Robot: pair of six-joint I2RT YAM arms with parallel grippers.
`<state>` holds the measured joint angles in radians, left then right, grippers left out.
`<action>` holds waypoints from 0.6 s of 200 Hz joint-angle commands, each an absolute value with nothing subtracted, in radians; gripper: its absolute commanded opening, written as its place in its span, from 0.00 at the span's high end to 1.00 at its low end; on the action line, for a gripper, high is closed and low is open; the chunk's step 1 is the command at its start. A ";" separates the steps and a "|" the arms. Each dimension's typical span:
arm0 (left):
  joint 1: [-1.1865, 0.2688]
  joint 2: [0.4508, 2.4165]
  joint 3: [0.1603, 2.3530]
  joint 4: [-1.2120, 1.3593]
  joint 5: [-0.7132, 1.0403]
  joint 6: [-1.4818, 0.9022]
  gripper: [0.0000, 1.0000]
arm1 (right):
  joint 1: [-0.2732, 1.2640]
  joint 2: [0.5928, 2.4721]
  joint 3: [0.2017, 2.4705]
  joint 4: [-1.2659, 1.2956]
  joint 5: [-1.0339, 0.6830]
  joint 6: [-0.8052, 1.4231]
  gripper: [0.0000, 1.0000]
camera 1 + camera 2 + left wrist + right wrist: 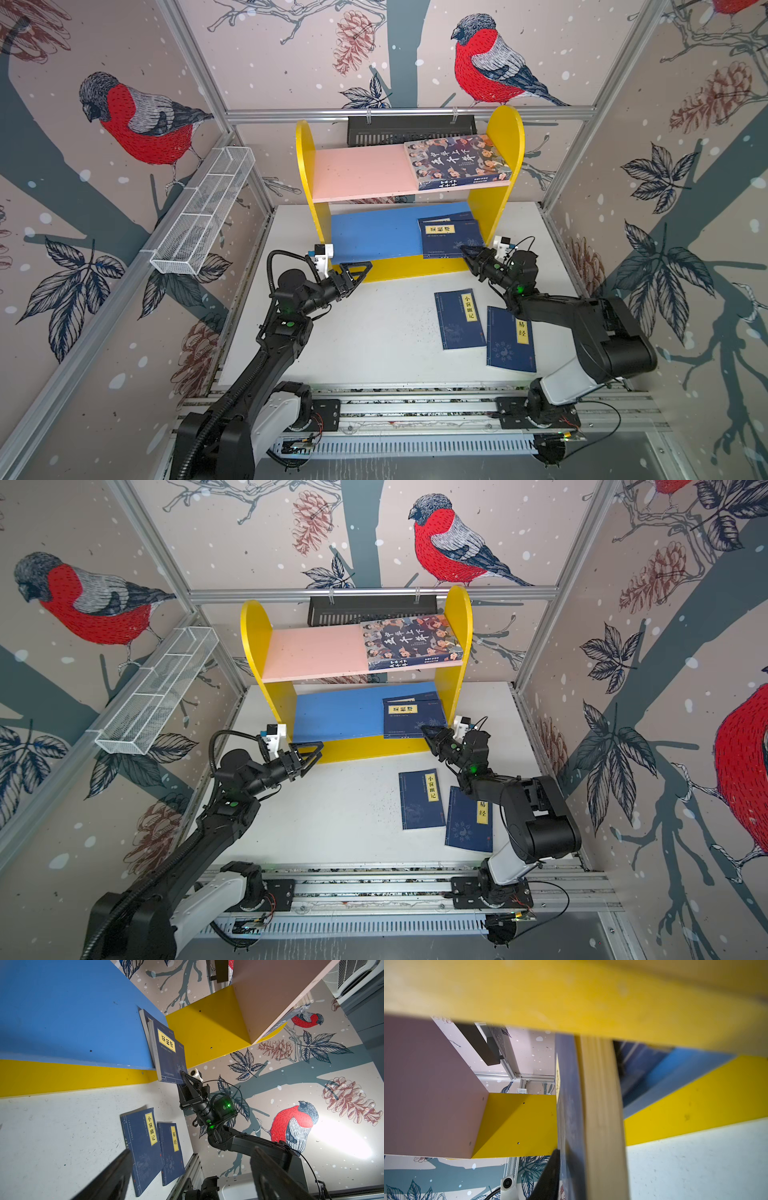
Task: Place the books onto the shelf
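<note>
The shelf (361, 172) has yellow sides, a pink upper board and a blue lower board (374, 232). A colourful book (457, 162) lies flat on the pink board. Navy books (451, 235) (168, 1051) lie stacked at the right end of the blue board, overhanging its front. My right gripper (467, 251) (184, 1075) is at their front corner. In the right wrist view one black finger (551, 1169) sits beside the cover and the other is hidden. Two navy books (459, 318) (509, 340) lie flat on the white table. My left gripper (360, 275) (191, 1150) hangs open and empty before the shelf's left front.
A white wire basket (203, 212) hangs on the left wall. A black slotted tray (409, 129) hangs behind the shelf. The arms' base rail (415, 409) runs along the table's front edge. Aluminium frame posts stand at the back corners.
</note>
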<state>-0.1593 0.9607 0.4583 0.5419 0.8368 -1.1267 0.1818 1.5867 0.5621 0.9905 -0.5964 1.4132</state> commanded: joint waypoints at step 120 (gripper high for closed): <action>-0.158 0.919 0.426 0.590 0.834 -1.132 0.10 | 0.204 1.518 0.517 1.010 -0.558 1.439 0.49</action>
